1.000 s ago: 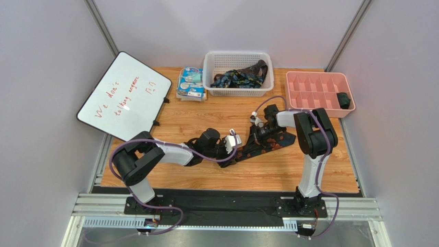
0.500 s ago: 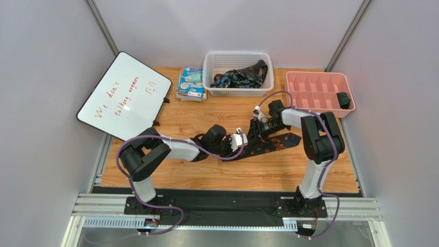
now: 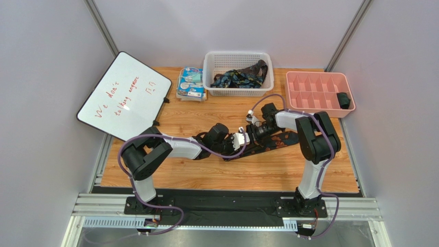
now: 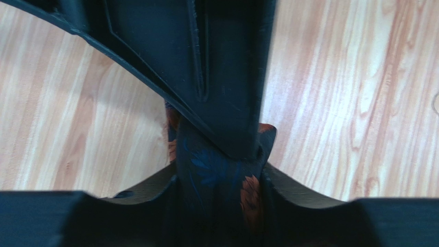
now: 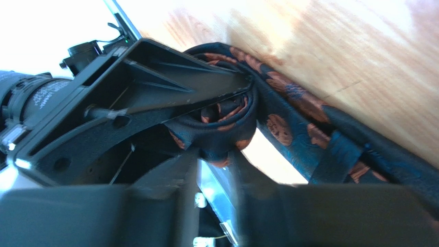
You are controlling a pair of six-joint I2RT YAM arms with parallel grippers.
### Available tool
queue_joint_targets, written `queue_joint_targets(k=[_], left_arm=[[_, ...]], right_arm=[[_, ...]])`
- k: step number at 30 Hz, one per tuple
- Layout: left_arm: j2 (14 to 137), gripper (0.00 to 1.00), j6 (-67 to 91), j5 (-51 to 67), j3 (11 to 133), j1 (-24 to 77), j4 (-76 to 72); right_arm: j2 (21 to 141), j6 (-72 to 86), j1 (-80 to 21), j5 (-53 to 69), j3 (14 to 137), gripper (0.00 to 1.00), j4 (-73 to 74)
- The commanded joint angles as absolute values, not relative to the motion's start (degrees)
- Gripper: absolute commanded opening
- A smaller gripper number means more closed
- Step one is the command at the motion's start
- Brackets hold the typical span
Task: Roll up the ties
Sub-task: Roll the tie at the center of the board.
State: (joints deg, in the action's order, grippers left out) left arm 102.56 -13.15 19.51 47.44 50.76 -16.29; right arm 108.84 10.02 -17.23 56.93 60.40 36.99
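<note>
A long navy-black fabric necktie with orange-brown blotches (image 3: 278, 140) lies flat across the middle of the wooden worktop (image 3: 232, 172). My left pincer (image 3: 242, 139) pinches the fabric at its end. My right pincer (image 3: 251, 131) sits against that end's small roll; I cannot tell whether it grips.

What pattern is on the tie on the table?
The tie is dark navy with orange-brown flowers; right wrist view.

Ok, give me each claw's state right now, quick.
Left claw: closed on the tie.
Right claw: closed on the same tie, where it is rolled up.
</note>
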Motion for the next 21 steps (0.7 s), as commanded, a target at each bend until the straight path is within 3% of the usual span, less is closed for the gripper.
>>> queue_joint_targets(k=[1,3,8,21], left_arm=[[102.2,0.53,-14.4,21.3,46.9,50.6,-10.9],[100.7,0.62,-14.2,23.9,46.0,50.2,-12.1],[96.1,0.73,-12.7,27.4,41.1,47.4,-20.9],[100.7,0.79,-13.9,29.4,41.7,46.4,-33.3]], right_arm=[[110.7,9.1,-17.2,52.2,62.0,0.08,34.6],[111.9,8.7,-17.1,50.6,62.4,0.0,35.0],[114.7,9.1,-16.2,48.3,62.5,0.0,35.7],[123.8,10.4,-14.4,45.8,66.9,0.0,38.8]])
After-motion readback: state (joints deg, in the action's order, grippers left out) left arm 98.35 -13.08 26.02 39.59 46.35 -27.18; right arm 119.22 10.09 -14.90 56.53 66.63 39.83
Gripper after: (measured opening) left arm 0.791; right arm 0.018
